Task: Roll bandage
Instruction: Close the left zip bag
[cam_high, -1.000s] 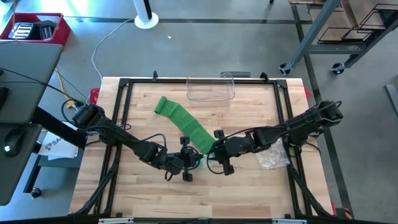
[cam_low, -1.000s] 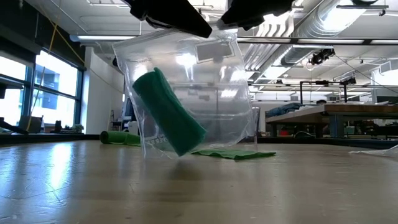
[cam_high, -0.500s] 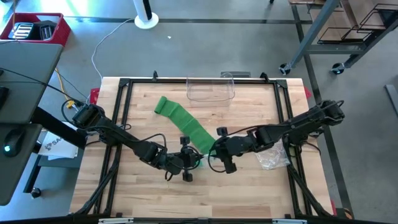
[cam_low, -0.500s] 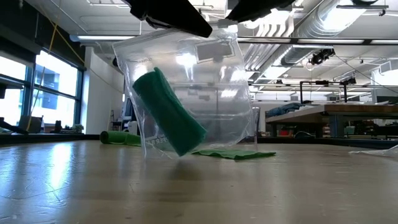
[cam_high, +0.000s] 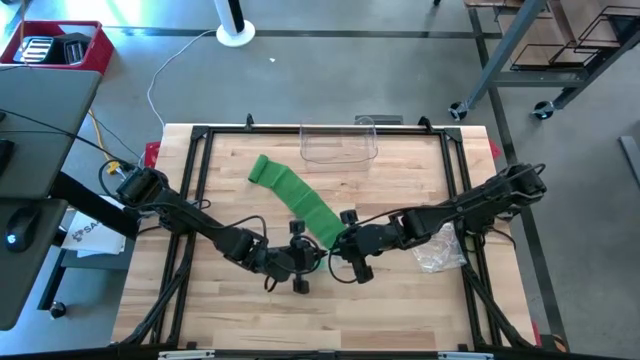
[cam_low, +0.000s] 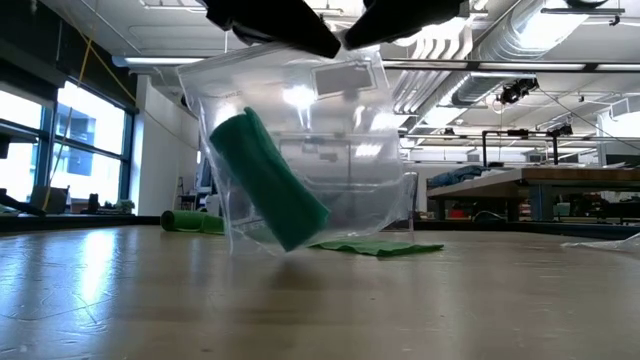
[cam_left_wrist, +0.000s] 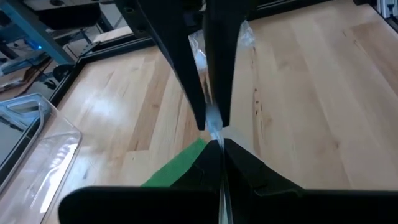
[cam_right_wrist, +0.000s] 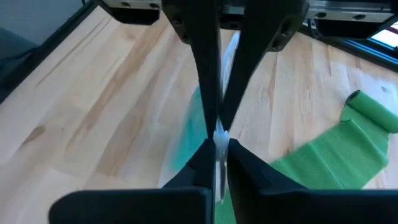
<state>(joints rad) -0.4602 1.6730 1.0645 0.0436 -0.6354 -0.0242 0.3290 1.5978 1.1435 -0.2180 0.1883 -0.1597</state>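
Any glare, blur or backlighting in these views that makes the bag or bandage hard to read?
Low view: ceiling lights glare off the clear bag, though the green roll inside reads clearly. Right wrist view: the green just past the fingers is smeared. High view: even light, loose bandage strip sharp.

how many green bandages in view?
2. One rolled bandage sits tilted inside the clear bag that both grippers hold up by its top edge. One loose bandage strip lies partly unrolled on the table behind it. More could be hidden under the arms.
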